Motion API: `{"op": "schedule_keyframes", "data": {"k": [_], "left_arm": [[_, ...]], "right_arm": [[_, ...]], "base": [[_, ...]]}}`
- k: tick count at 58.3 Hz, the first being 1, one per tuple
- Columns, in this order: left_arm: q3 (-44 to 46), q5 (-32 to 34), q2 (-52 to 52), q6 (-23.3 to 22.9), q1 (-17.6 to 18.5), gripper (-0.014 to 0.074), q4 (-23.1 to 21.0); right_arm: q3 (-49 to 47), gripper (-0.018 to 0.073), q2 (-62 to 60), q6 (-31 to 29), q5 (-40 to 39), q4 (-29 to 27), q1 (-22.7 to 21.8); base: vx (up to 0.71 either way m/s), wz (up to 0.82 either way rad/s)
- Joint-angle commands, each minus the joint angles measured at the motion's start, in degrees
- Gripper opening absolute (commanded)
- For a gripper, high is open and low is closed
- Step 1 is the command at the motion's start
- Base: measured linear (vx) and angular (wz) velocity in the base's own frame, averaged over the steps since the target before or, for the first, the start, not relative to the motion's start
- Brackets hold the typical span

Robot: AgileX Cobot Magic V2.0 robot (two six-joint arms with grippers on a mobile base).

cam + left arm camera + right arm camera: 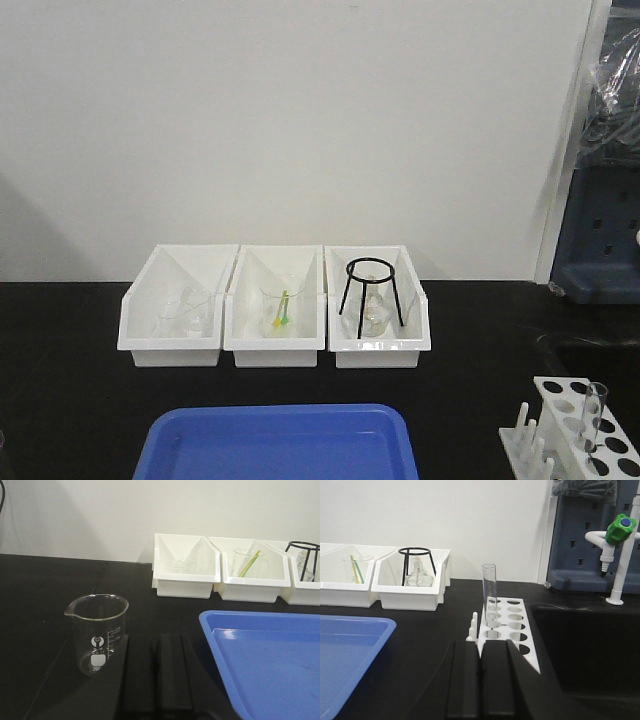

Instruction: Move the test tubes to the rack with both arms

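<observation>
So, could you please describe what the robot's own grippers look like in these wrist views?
Only the fingers show. The left gripper is matte black, with two flat, blocky, straight-edged fingers side by side. The right gripper looks the same: plain black rectangular fingers flaring into a wider black body at the bottom edge. No cables, markings or labels are visible on either, and the arms themselves are out of frame.

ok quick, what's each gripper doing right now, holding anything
left gripper: shut, holding nothing, beside the beaker.
right gripper: shut, holding nothing, just short of the rack.

Blue tray [275,440], three white bins [275,345], beaker [98,632], tripod [370,290].
</observation>
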State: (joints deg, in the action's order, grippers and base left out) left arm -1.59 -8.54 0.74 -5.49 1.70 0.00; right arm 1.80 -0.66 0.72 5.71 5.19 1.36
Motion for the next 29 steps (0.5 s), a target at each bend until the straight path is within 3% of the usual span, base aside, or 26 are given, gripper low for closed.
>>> {"op": "schedule_keyframes", "data": {"k": [1,29], "left_arm": [[1.46,4.64,0.69,-0.47,-0.13,-0.0006,0.0],[1.46,4.64,0.69,-0.47,-0.13,-0.0006,0.0]], "right_arm": [[0.73,-0.0012,-0.58,-0.09,-4.41,0.72,0.1],[0.73,-0.0012,-0.58,-0.09,-4.41,0.72,0.1]], "base": [[0.0,0.0],[0.0,0.0]]}}
